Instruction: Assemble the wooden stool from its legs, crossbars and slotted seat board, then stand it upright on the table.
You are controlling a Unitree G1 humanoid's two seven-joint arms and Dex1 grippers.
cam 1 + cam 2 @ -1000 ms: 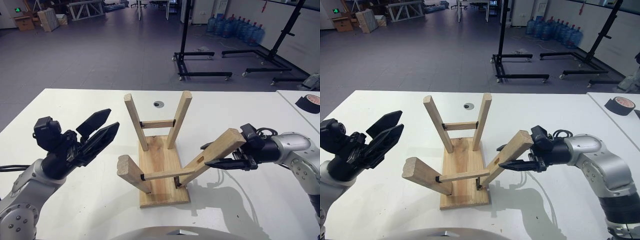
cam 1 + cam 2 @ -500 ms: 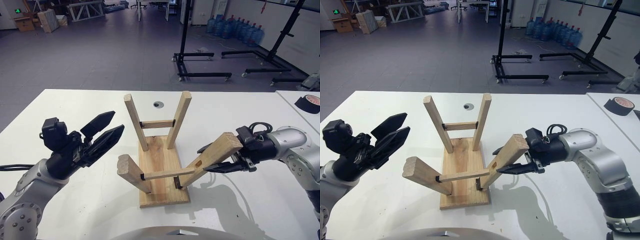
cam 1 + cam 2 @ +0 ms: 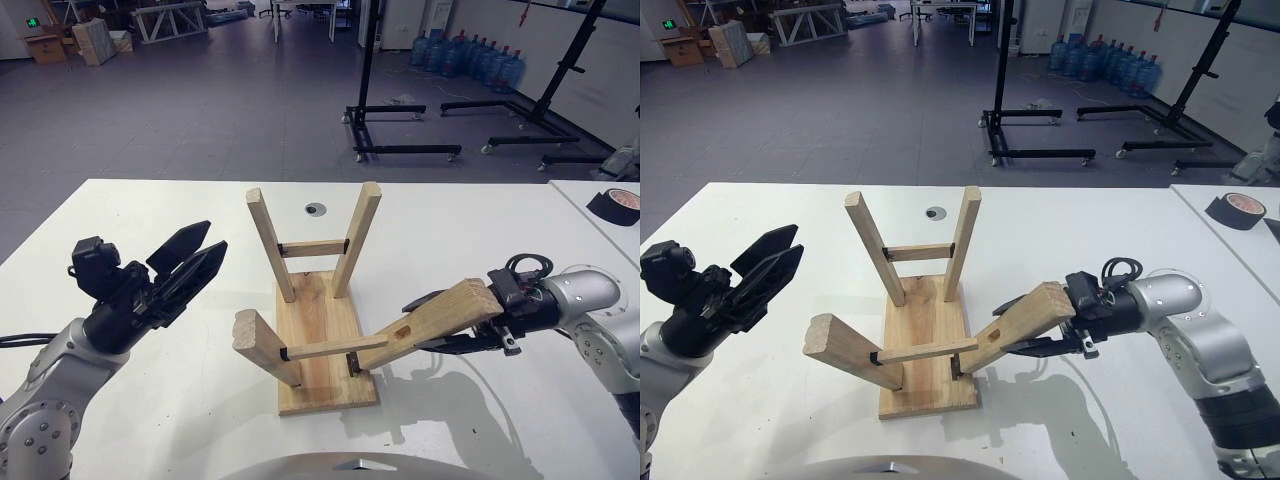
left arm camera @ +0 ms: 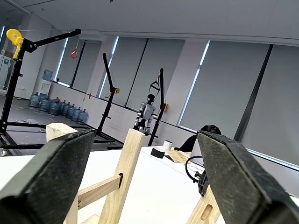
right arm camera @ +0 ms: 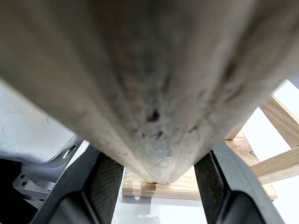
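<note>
In the lower centre of the left eye view, the slotted seat board (image 3: 325,390) lay flat on the white table (image 3: 480,230). Two legs stood at its upper end, joined by a crossbar (image 3: 313,248), and a second crossbar (image 3: 335,350) was joined to a leaning lower-left leg (image 3: 262,345) but not yet to a leg (image 3: 460,303) slanting off toward the right edge. At mid-right the right gripper (image 3: 425,323) was clamped on that slanting leg, one finger above and one below, while at mid-left the left gripper (image 3: 205,245) hung over the table with its fingers spread wide, apart from the stool.
</note>
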